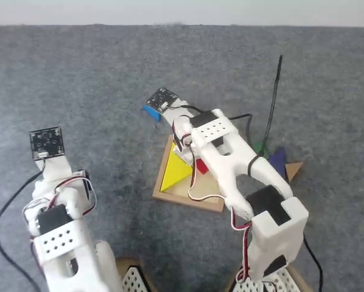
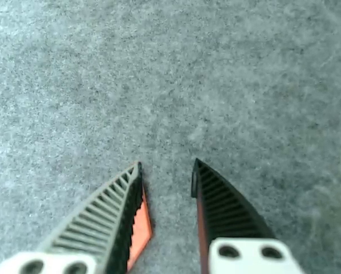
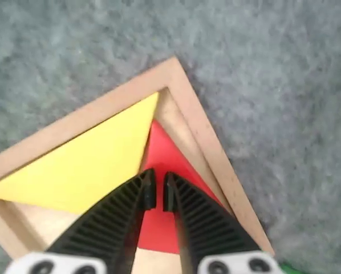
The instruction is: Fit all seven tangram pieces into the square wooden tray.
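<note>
Jaws nearly closed, right gripper [image 3: 157, 191] points down over red piece [image 3: 170, 157]; left gripper [image 2: 166, 180] is partly open.

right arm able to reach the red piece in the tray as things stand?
Probably yes: the right gripper hangs directly over the red piece in the tray, nothing between them. The yellow triangle alongside may crowd one edge.

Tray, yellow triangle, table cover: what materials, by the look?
The square wooden tray looks like pale unpainted wood or ply, matte, faint grain on its rim. The yellow triangular piece has a smooth, even opaque coat: likely painted wood, core hidden. The grey table covering looks like carpet or felt, by its fuzzy mottled nap.
</note>
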